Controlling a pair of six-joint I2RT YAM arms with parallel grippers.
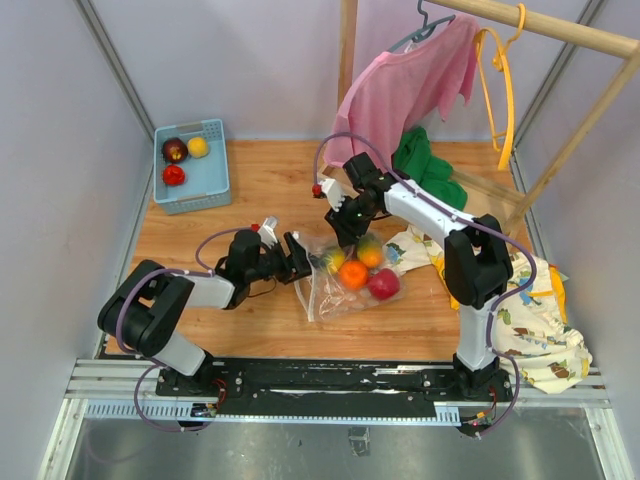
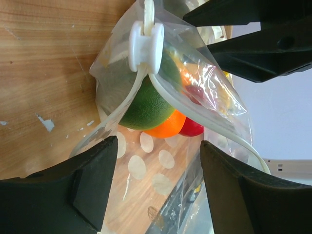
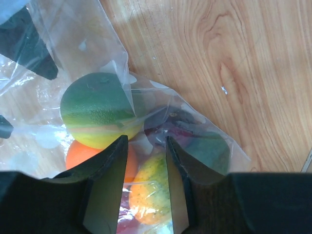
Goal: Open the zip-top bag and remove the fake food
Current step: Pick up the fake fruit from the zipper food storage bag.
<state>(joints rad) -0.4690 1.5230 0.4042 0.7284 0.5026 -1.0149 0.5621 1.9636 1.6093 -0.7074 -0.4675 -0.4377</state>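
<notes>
The clear zip-top bag (image 1: 330,295) lies mid-table with fake food inside: an orange (image 1: 352,274), a red fruit (image 1: 384,284) and a green-yellow one (image 3: 95,109). Its white slider (image 2: 146,44) sits at the far corner of the zip strip, which is parted below it. My left gripper (image 1: 303,262) is at the bag's left edge, jaws wide open around the dotted film (image 2: 158,146). My right gripper (image 1: 343,232) reaches down on the bag's far side. Its jaws (image 3: 146,141) stand narrow with a gap, crumpled film and a yellow-orange fruit (image 3: 153,195) showing between them.
A blue basket (image 1: 215,180) at the back left holds three fruits. A wooden rack (image 1: 560,30) at the back right carries a pink garment (image 1: 410,85) and a yellow hanger (image 1: 508,90). A green cloth (image 1: 430,165) and a cartoon-print cloth (image 1: 520,320) lie on the right.
</notes>
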